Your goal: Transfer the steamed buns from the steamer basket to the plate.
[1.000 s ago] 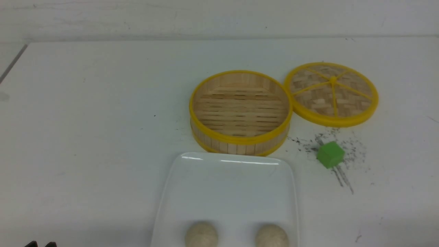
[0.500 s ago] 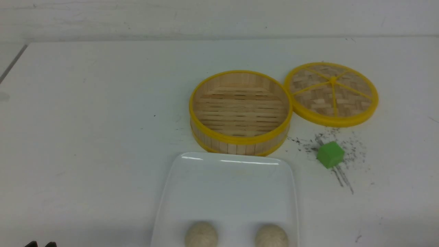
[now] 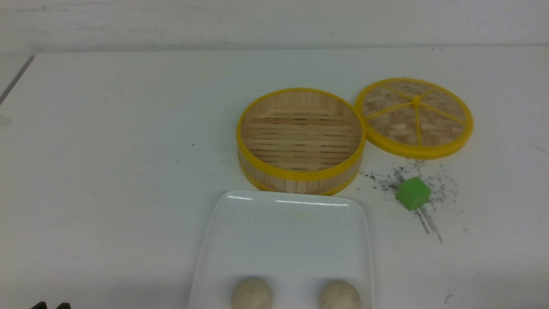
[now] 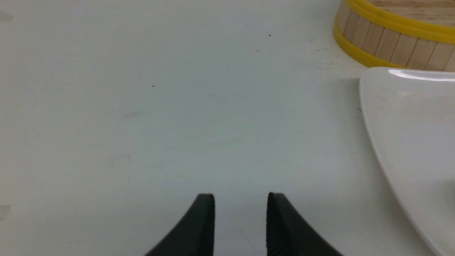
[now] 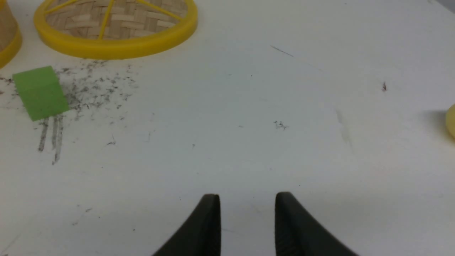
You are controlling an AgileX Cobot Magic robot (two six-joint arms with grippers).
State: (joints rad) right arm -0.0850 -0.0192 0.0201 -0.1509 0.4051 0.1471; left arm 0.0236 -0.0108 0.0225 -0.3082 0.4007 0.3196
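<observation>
Steamed buns, two of them, are seen sitting on the plate at its near edge, one toward the left and one toward the right, a clear gap between them and nothing gripping either. Starting from the claws: the left gripper is held over bare table with its two black fingers parted by a narrow gap, and nothing is caught between them. Same story for the right gripper, fingers a little apart, nothing held, bare table under it. Out past the left gripper, a rounded corner of the plate and the wooden-strip wall of the steamer basket can be made out. Past the right gripper, a green cube is seen on a patch of dark scuff marks, and beyond it the flat woven lid with yellow spokes. In the front view the steamer basket is found empty, just behind the far edge of the plate, with the lid lying flat just beside it on the right and the cube nearer than the lid.
</observation>
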